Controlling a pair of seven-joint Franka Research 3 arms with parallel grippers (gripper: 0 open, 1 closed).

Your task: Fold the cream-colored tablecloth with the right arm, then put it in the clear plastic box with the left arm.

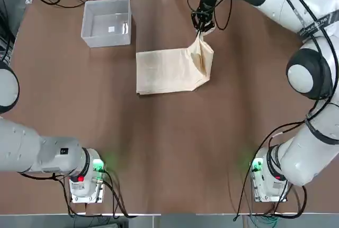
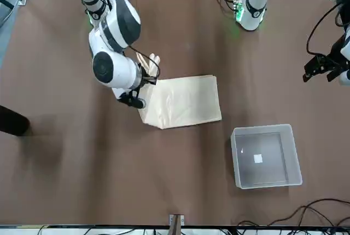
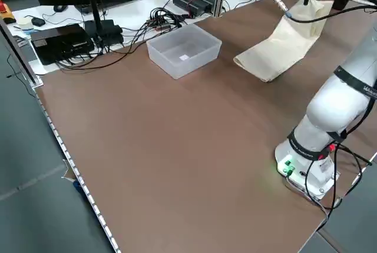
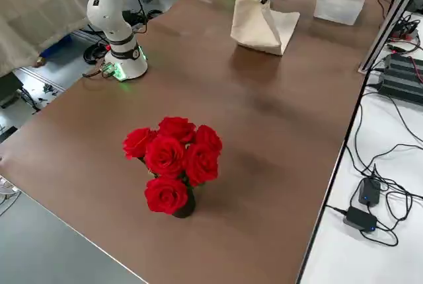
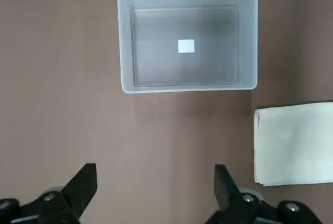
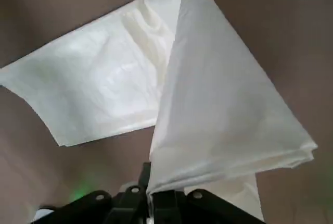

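Observation:
The cream-colored tablecloth point(image 1: 169, 71) lies partly folded mid-table, and its far right corner is lifted off the surface. My right gripper point(image 1: 203, 26) is shut on that raised corner, and the fabric point(image 6: 218, 114) hangs in a draped fold below the right gripper point(image 6: 151, 195). The clear plastic box point(image 1: 106, 41) stands empty to the cloth's far left, with a white label on its bottom. My left gripper point(image 5: 156, 187) hovers open above the table near the box point(image 5: 125, 41), holding nothing. In the front view the left gripper point(image 2: 322, 66) hangs at the table's side edge.
A dark vase of red roses point(image 4: 173, 165) stands on the right part of the table. Both arm bases point(image 1: 85, 183) point(image 1: 267, 177) sit at the near edge. Cables and electronics point(image 3: 88, 32) lie beyond the far edge.

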